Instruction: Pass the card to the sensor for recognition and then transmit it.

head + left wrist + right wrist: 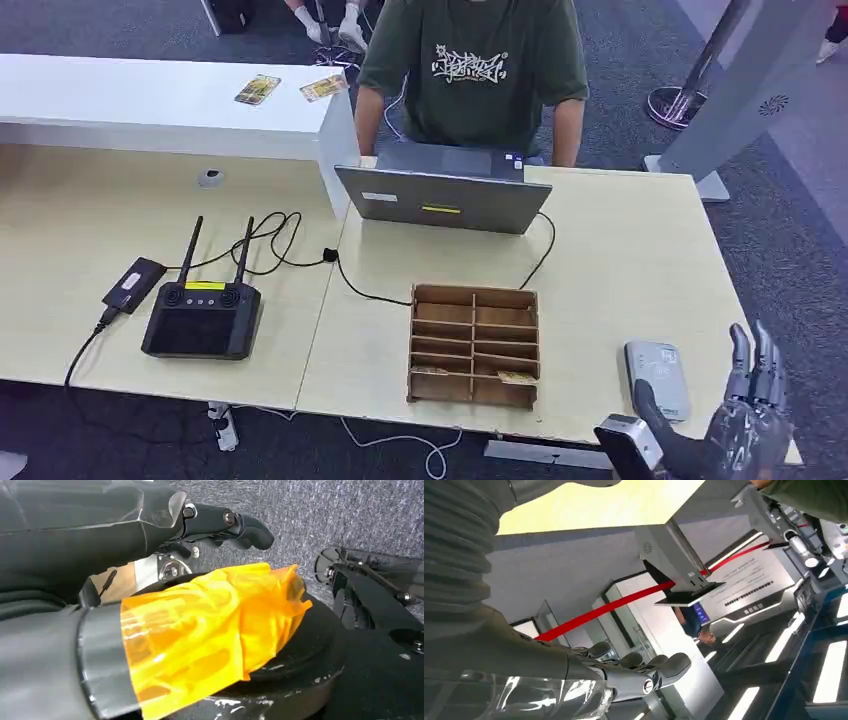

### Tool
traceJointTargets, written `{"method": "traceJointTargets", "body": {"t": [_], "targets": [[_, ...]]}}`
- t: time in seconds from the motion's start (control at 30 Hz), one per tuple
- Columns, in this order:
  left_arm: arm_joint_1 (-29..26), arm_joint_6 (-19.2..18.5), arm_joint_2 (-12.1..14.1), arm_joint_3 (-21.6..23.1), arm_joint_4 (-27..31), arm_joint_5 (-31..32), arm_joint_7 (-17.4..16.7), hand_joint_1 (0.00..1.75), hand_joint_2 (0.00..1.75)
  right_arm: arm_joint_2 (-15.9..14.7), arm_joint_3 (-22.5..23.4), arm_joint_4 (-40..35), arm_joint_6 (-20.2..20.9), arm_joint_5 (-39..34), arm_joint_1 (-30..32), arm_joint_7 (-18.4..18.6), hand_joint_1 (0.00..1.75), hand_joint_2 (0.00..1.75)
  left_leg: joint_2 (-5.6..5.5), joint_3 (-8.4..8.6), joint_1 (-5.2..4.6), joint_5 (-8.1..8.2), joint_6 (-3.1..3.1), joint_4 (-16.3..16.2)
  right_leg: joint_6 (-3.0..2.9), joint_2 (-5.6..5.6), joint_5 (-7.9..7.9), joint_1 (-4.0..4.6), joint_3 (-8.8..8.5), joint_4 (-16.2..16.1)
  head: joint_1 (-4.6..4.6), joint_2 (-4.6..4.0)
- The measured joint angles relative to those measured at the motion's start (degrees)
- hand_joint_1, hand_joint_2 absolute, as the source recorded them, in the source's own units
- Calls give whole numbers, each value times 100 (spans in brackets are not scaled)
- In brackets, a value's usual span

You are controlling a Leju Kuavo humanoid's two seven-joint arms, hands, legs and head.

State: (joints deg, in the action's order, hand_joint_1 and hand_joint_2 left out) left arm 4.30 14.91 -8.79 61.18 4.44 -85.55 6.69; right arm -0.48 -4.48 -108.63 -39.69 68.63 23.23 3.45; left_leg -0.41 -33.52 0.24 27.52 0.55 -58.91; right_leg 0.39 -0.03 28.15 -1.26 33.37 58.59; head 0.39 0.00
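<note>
Though partly cut off, right hand (745,415) (fingers spread) holds nothing.

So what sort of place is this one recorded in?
Probably a reception or demo desk in an exhibition hall: a person works at a laptop behind the counter, a card reader lies on the desk, and a stanchion base stands on carpet.

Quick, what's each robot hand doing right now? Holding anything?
Left hand: open, holding nothing.
Right hand: open, fingers apart, holding nothing.
</note>
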Motion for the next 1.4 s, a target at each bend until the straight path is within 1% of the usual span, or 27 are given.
{"method": "traceJointTargets", "body": {"t": [0.23, 0.3, 0.4, 0.5, 0.6, 0.67, 0.77, 0.87, 0.93, 1.0, 1.07, 1.23, 1.3, 1.33, 1.4], "targets": [[-2, 0, -39, -92, -68, 0, 0, 0, 0, 24, -4, -181, 44, 361, 362, 309, 0, 175, 1, 0, 0, 0, 0, 0, 0, 0, 0, -1, -1, 0, 0, 0], [-2, 0, -42, -107, -74, 0, 0, 0, 0, 24, -4, -212, 46, 694, 446, 438, 0, 175, 1, 0, 0, 1, -1, 0, 0, 0, 0, -1, -2, 0, 0, 0], [-1, -2, -46, -114, -92, 0, 0, 0, 0, 3, -78, -251, 114, 1187, 564, 835, 0, 175, 0, -1, 0, 1, 0, 0, 0, 0, 0, 0, -2, 0, 0, 0], [-1, -2, -44, -129, -96, 0, -9, 0, 0, -149, -348, -264, 146, 1695, 676, 1240, 0, 175, 2, 0, 0, 1, 0, 0, 0, 1, 0, 0, -2, 0, 0, 0], [-1, -2, -44, -131, -101, 0, -22, 0, 0, -293, -527, -275, 144, 1967, 726, 1474, 0, 175, 3, 0, 0, 1, 0, 0, -1, 0, 1, 0, -2, 0, 0, 0], [-1, -2, -44, -135, -101, 0, -39, 0, 0, -407, -643, -275, 155, 2063, 752, 1609, 0, 175, 3, -1, 0, 1, 0, 0, -1, 0, 1, 0, -2, 0, 0, 0], [-1, 0, -44, -138, -103, 0, -52, 0, 0, -643, -859, -280, 289, 2144, 757, 1911, 0, 175, 3, -1, -1, 1, 0, 0, -1, 0, 1, -1, -4, -1, 0, 0], [-1, 0, -44, -142, -103, 0, -63, 0, 0, -1046, -1197, -291, 478, 2151, 744, 2427, 0, 175, 3, -2, -1, 2, -1, 0, -1, 0, 1, -1, -5, -1, 2, 0], [-1, 0, -42, -159, -103, 0, -68, 0, 0, -1387, -1514, -291, 586, 2151, 709, 2837, 0, 175, 3, 0, -2, 3, -2, 0, -1, 0, 1, -2, -5, -2, 0, 0], [-1, 0, -39, -162, -103, 0, -70, 0, 0, -1594, -1710, -291, 614, 2151, 693, 2923, 0, 175, 2, 0, -2, 3, -3, 0, -1, -3, 1, -1, -5, -2, 2, 0], [-1, -2, -39, -162, -103, 0, -70, 0, 0, -1720, -1842, -291, 621, 2151, 678, 2949, 0, 175, 2, 0, -1, 3, -2, 0, -1, -3, 1, -1, -5, -2, -2, 0], [-2, -2, -39, -164, -103, 0, -70, 0, 0, -1932, -2015, -291, 629, 2151, 670, 2979, 0, 175, 2, -1, 0, 3, -2, 1, -3, -3, 2, 0, -4, -1, 0, 0], [-2, -2, -39, -164, -103, 0, -72, 0, 0, -2029, -2107, -291, 684, 2131, 617, 3152, 0, 175, 3, -2, 0, 4, -1, 2, -4, -1, 3, 0, -4, 0, 0, 0], [-1, -2, -39, -164, -103, 0, -79, 0, 0, -2111, -2220, -291, 682, 1998, 566, 3302, 0, 175, 5, -2, 0, 4, 0, 2, -4, 0, 3, 0, -5, 0, 0, 0], [-1, 0, -39, -164, -103, 0, -85, 0, 0, -2247, -2451, -284, 680, 1873, 448, 3441, 0, 175, 7, 1, 0, 4, 0, 2, -4, 1, 3, 0, -5, -1, 0, 0]]}}
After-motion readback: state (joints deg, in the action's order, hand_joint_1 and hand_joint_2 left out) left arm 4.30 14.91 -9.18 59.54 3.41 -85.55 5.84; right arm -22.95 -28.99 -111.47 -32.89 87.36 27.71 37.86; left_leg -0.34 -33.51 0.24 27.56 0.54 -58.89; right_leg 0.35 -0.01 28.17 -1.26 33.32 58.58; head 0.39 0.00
